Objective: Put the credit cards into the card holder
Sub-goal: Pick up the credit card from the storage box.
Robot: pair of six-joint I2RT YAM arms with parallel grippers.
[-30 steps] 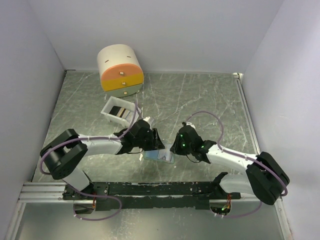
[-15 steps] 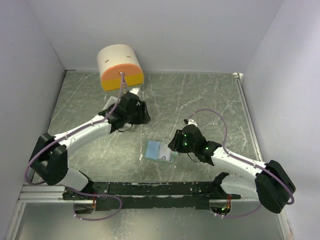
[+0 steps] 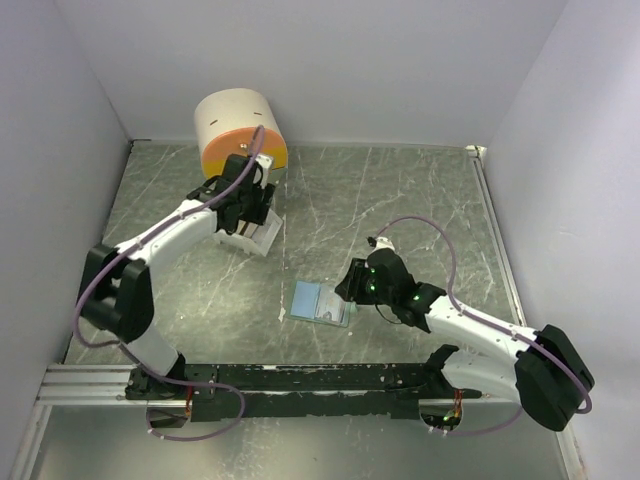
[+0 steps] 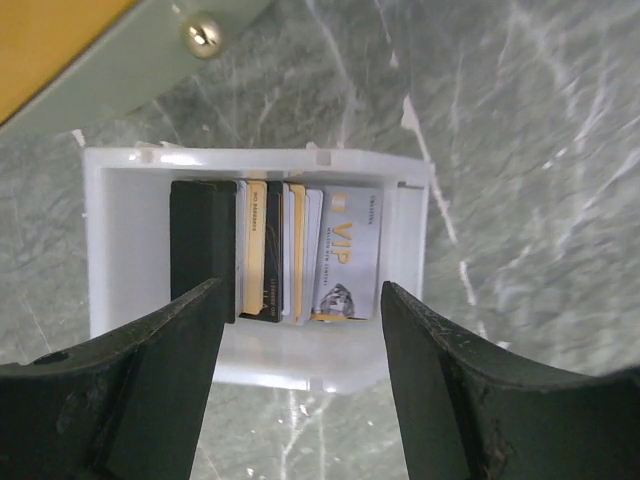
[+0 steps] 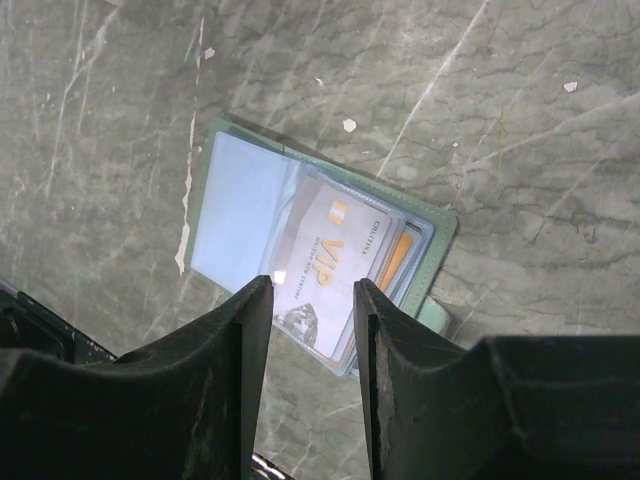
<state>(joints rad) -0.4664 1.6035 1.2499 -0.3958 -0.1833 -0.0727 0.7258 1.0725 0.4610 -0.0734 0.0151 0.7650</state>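
The left tool (image 4: 300, 300) is open and empty, right above thin plastic credit cards (image 4: 345, 255) standing in a white square box (image 4: 405, 250). The right tool (image 5: 312, 290) is open too, just above the opened grey-green folding card holder (image 5: 240, 190), with a silver card (image 5: 335, 260) in it.

Both are the same build: the left arm (image 3: 170, 235) and right arm (image 3: 470, 325) have white shells with chunky black joints. A lilac cable (image 3: 415, 220) loops off each, up from the black rail (image 3: 300, 378). There are tiny green lights (image 3: 372, 285) on the right arm's far end. The fingers (image 4: 450, 400) are matte black, scuffed and blunt.
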